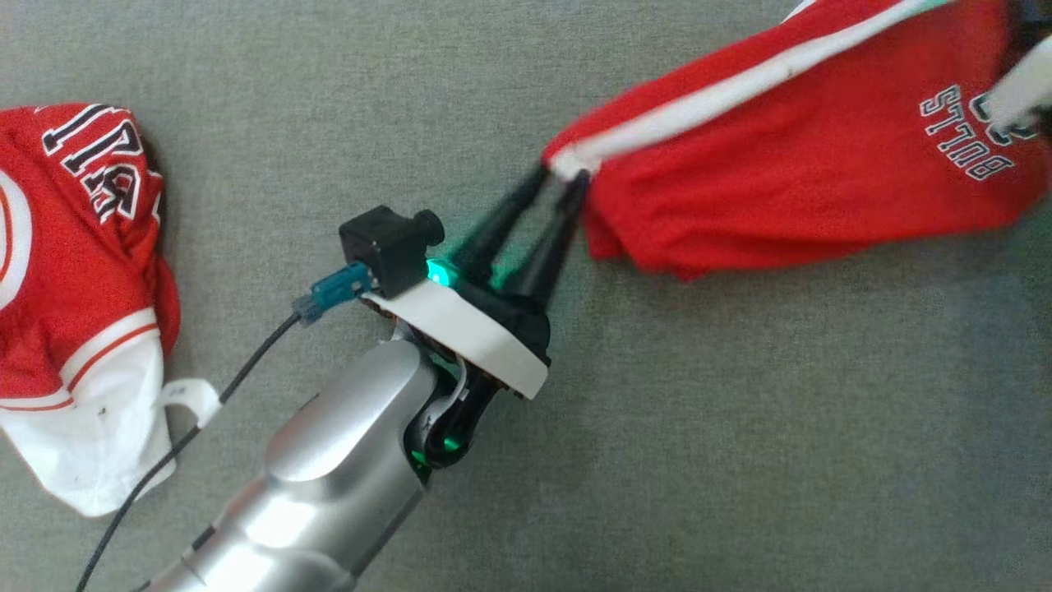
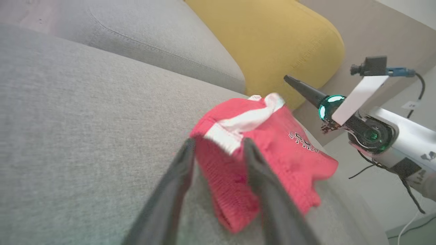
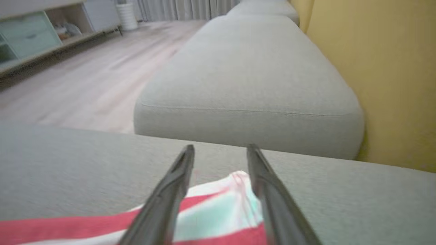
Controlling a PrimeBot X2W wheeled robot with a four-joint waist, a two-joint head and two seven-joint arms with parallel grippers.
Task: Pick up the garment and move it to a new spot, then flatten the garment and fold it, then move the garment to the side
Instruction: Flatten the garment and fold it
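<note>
Sofa: a grey fabric seat [image 1: 246, 123] lies under everything in the head view; the right wrist view shows another grey seat block beyond it.
Cushion: a yellow cushion [image 2: 272, 41] stands against the back of the sofa, behind the red garment.
Floor: pale wood boards [image 3: 85, 78] run beside the sofa, with a low shelf unit [image 3: 30, 37] at the far side, blurred.
Garment: the red garment [image 1: 781, 181], with a white stripe and "BULLS" lettering, lies toward the upper right of the head view. One corner is drawn out to a point toward the left arm.
Jersey: a second red and white jersey [image 1: 74, 288] lies crumpled at the left edge of the sofa seat, well apart from the garment.
Left gripper [image 1: 561, 174]: its fingers [image 2: 170, 190] are opening at the garment's corner, letting go of the white band [image 2: 238, 124].
Right gripper [image 3: 219, 148]: at the garment's far end. Its fingers stand over the striped edge with a gap between them; I cannot tell whether they grip the cloth.
Cable: a black cable [image 1: 205, 411] trails from the left wrist camera across the seat.
</note>
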